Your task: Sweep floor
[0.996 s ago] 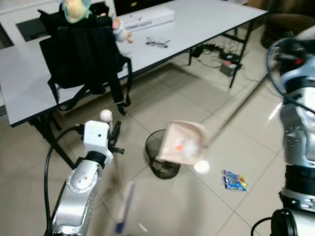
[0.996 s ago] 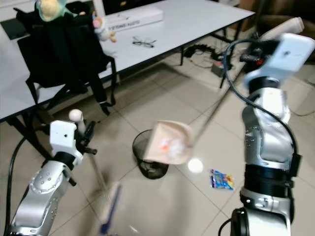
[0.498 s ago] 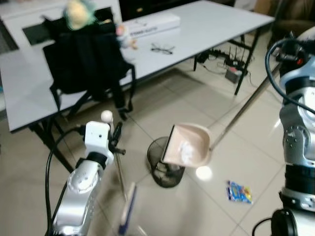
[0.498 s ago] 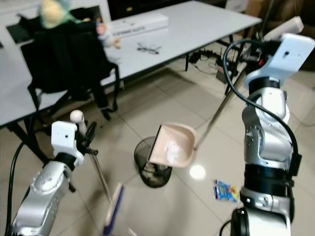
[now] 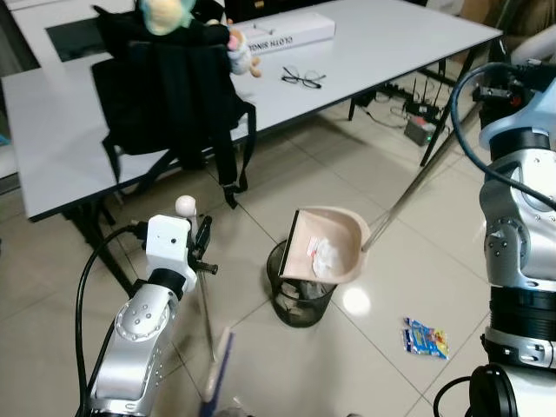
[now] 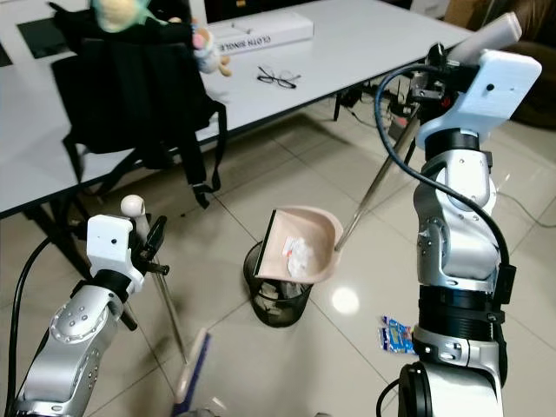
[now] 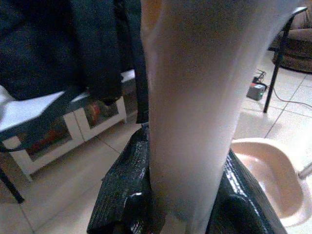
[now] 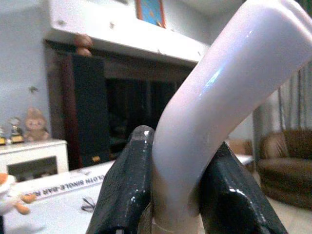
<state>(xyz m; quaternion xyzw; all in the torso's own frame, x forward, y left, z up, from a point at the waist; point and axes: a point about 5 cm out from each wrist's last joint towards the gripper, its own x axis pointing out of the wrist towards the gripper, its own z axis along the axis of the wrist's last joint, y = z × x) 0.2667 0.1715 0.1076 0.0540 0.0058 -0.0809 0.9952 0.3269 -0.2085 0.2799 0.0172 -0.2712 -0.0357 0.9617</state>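
The broom head (image 5: 217,373) runs off the bottom edge, blurred. The dustpan (image 5: 327,245) hides part of the bin (image 5: 300,300) rim behind it. In the left wrist view the broom handle (image 7: 195,97) is a pale blur covering the left gripper's (image 7: 183,204) gap. The wrapper's (image 5: 425,338) print is too small to read.

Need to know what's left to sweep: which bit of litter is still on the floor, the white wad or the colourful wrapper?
The colourful wrapper lies on the tiles beside the bin. The white wad sits in the dustpan, held over the bin.
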